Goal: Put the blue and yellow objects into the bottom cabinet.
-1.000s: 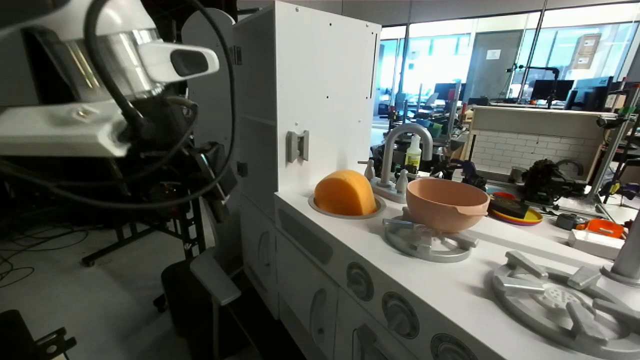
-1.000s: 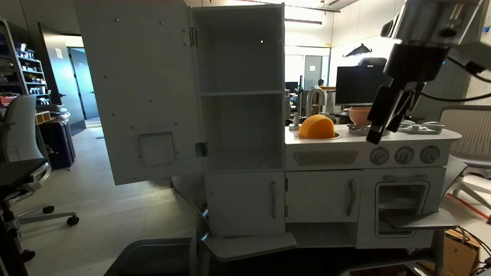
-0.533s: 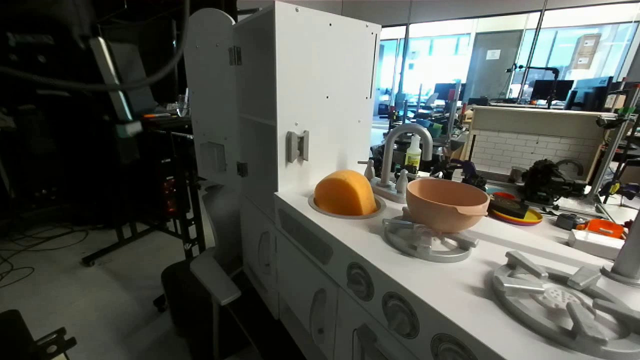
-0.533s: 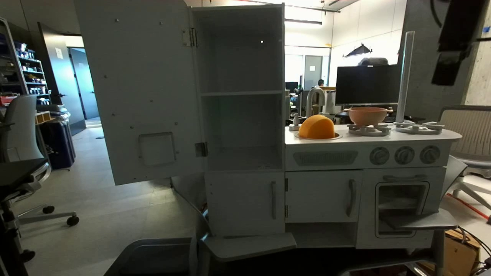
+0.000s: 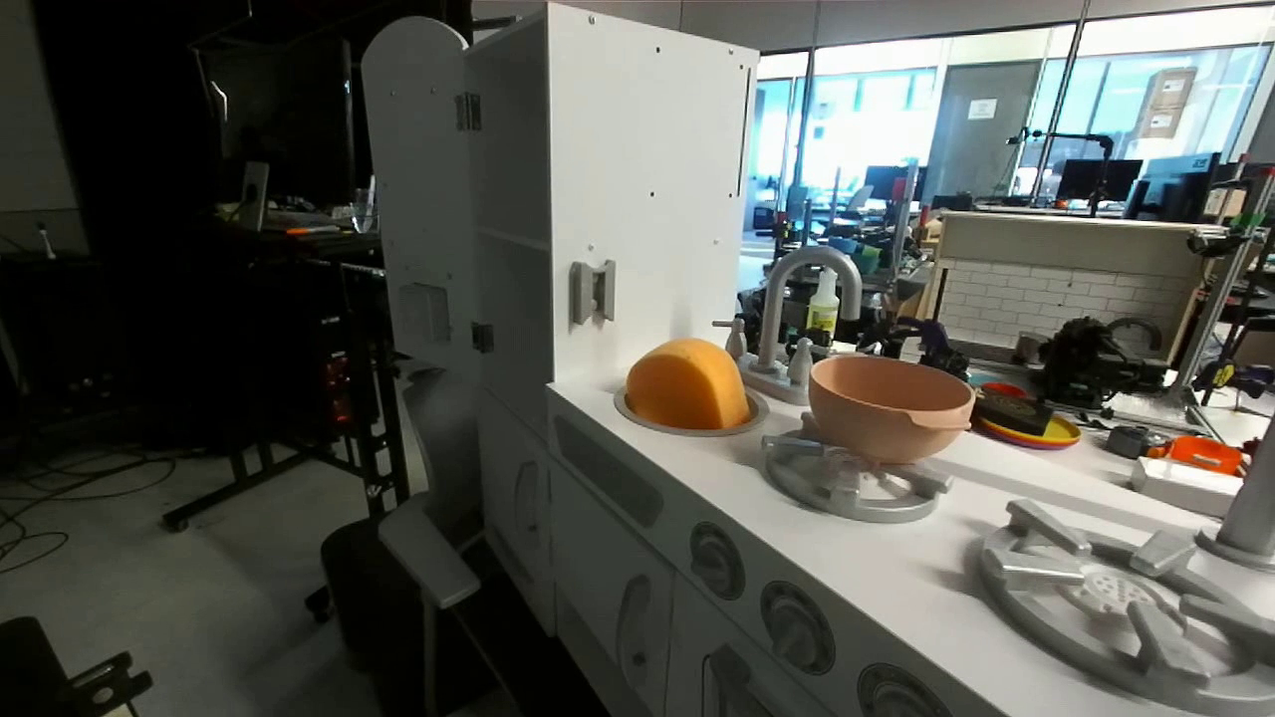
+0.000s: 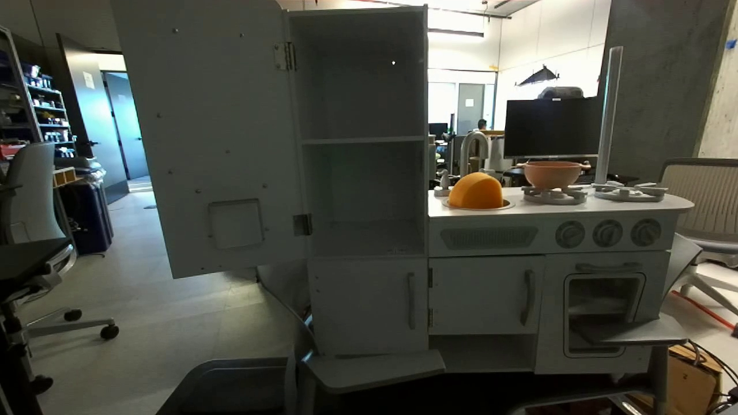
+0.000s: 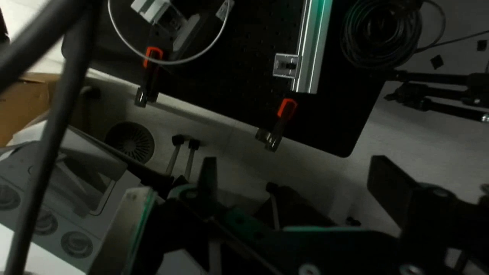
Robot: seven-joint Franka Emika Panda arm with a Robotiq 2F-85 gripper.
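In an exterior view we see the tall white cabinet [image 6: 363, 92], its door [image 6: 219, 138] swung to nine o'clock, the closed bottom cabinet [image 6: 360, 305] below at six o'clock. Our hand [image 7: 294, 168], jaws apart in the wrist view, has left both exterior views since the earlier frames; the orange dome [image 6: 475, 193] stays put.

The black gripper [image 7: 293, 159] reaches in from the lower part of the wrist view, its two fingers [image 7: 389, 191] spread wide and pointing toward the top edge. Its dark body [image 7: 324, 248] lies below them, with round bolt heads [image 7: 309, 269] visible along the bottom.
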